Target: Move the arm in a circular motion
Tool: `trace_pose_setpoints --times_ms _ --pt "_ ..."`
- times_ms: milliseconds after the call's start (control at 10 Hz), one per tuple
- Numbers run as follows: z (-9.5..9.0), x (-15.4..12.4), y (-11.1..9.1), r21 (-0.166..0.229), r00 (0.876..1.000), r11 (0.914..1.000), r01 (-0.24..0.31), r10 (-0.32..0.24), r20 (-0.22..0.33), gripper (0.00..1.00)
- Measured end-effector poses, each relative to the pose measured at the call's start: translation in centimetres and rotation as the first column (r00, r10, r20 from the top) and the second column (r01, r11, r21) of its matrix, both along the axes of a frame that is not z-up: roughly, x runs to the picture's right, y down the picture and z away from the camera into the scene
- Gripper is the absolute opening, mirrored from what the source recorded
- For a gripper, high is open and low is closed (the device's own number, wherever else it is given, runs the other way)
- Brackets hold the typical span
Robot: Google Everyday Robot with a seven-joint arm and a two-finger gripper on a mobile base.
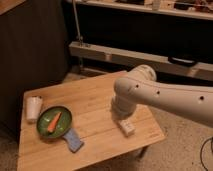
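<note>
The arm is thick, smooth and cream-white, a tubular segment with a rounded elbow and small dark holes, its gripper a pale, indistinct stub under that elbow.

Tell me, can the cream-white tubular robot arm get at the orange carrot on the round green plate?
Probably yes: the arm's gripper hangs by the small white packet, and only open wooden table lies between it and the carrot.
</note>
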State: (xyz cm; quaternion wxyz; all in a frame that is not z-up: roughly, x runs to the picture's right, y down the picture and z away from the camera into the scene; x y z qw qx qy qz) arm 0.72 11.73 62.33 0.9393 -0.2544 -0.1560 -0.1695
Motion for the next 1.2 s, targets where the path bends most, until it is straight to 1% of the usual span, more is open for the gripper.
trace_pose_setpoints --times_ms 100,200,300,400,600,700,800,900,1000,1100,1200 --pt "-0.1 -2.7 -0.1 -0.003 0.999 0.9998 0.021 -0.021 0.048 0.0" --pt "-0.2 -6.1 -0.3 -0.006 0.993 0.9987 0.05 -0.049 0.108 0.0" --pt "-0.2 -9.0 -0.5 -0.009 0.984 0.9971 0.076 -0.073 0.16 0.0" --pt "-0.2 -11.2 -0.6 -0.012 0.975 0.9951 0.099 -0.094 0.2 0.0" --pt "-0.3 -17.3 -1.2 -0.011 0.939 0.9861 0.166 -0.154 0.307 0.0" --pt "-0.2 -19.2 -1.6 -0.007 0.925 0.982 0.189 -0.175 0.336 0.0" --pt "0.4 -22.3 -2.4 0.003 0.903 0.9734 0.229 -0.214 0.374 0.0" --pt "1.0 -24.2 -3.2 0.013 0.891 0.9674 0.253 -0.238 0.387 0.0" --pt "1.7 -25.5 -3.8 0.021 0.885 0.9632 0.268 -0.255 0.39 0.0" --pt "2.7 -26.8 -4.7 0.025 0.884 0.9608 0.276 -0.264 0.385 0.0" --pt "4.7 -27.6 -6.1 0.024 0.892 0.96 0.279 -0.269 0.362 0.0"
